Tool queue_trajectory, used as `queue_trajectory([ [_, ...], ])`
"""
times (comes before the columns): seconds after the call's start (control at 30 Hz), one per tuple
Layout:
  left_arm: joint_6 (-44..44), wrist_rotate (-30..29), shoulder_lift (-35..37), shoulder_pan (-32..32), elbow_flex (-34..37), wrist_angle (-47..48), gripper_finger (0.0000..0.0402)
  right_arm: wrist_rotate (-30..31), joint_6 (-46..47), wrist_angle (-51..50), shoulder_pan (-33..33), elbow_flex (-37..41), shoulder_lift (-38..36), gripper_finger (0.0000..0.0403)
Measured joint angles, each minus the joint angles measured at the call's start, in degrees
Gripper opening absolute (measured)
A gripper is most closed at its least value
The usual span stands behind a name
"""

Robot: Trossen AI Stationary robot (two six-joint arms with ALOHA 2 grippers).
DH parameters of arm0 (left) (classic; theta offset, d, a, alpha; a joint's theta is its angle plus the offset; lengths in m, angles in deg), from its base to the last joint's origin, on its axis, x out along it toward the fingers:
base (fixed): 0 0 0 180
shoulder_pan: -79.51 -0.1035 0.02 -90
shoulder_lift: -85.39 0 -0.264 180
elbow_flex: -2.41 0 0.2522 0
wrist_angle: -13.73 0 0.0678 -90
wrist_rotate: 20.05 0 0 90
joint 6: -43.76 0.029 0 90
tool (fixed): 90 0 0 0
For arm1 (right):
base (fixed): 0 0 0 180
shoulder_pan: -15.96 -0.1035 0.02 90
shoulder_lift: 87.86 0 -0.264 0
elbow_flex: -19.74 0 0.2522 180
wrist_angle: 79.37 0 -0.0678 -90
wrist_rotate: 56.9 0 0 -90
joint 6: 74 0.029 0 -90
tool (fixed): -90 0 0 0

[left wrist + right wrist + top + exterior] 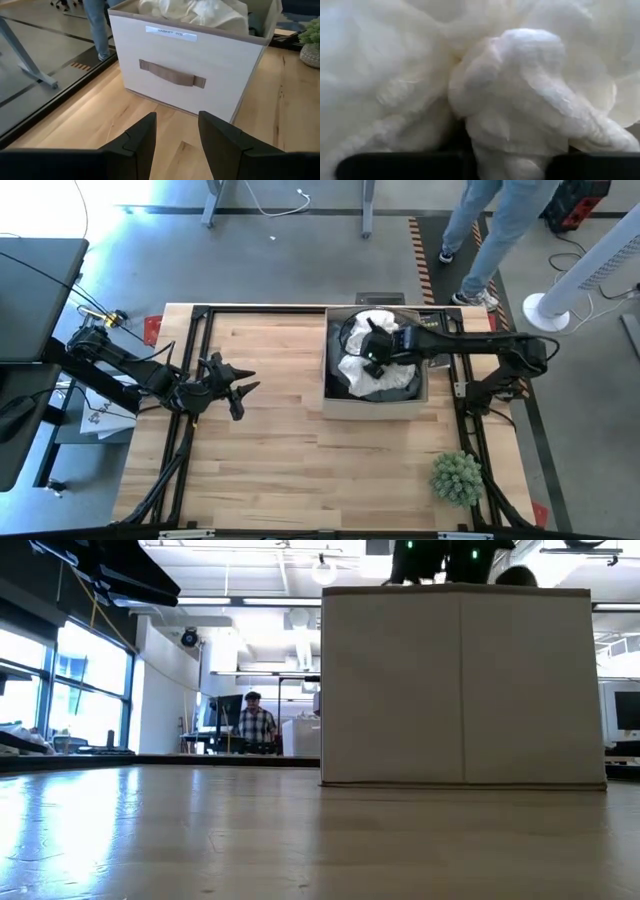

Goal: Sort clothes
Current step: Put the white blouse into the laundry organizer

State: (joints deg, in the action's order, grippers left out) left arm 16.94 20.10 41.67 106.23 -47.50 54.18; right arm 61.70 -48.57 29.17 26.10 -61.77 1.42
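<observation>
A cream fabric box (326, 375) stands at the table's right middle; it also shows in the low view (460, 690) and the left wrist view (190, 75). In it lie a white garment (355, 370), a grey one (388, 393) and something black (350, 332). A plaid shirt is in view on the person far off in the room. My right gripper (372, 360) reaches down into the box and is starting to open on the white garment (520, 100). My left gripper (248, 395) is open and empty above the table, left of the box, pointing at it (177, 120). My right gripper has a bunched fold of the white garment (510, 135) between its two fingers, coming from above and slanting down into the box. The cloth fills the wrist view and hides the fingertips. The garment still lies in the box on the other clothes.
A small green potted plant (457, 477) stands at the table's near right. Bare wood lies left of and in front of the box. A person's legs (480, 230) show beyond the far edge, and another person (255, 722) stands far off in the room.
</observation>
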Motion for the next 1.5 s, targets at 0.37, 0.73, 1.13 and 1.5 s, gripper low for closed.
queue_trajectory([
  [0.37, -0.14, 0.0, 0.0, 0.0, 0.0, 0.03, 0.0145, -12.01, 1.54, -25.57, -0.03, -23.38, -4.15, 0.0152],
  [0.73, -0.16, -0.01, -0.02, 0.0, 0.0, 0.03, 0.0145, -4.61, -2.8, -22.31, -1.66, -33.64, -4.94, 0.0212],
  [1.13, -0.21, -0.19, -1.98, 0.0, 0.0, 0.03, 0.0145, -17.75, -2.51, 31.02, 0.52, 8.05, -6.17, 0.0213],
  [1.5, -1.18, -0.62, -5.47, -0.07, 0.0, 0.05, 0.0145, -19.8, 1.34, 52.57, 2.36, 22.89, -8.95, 0.0213],
])
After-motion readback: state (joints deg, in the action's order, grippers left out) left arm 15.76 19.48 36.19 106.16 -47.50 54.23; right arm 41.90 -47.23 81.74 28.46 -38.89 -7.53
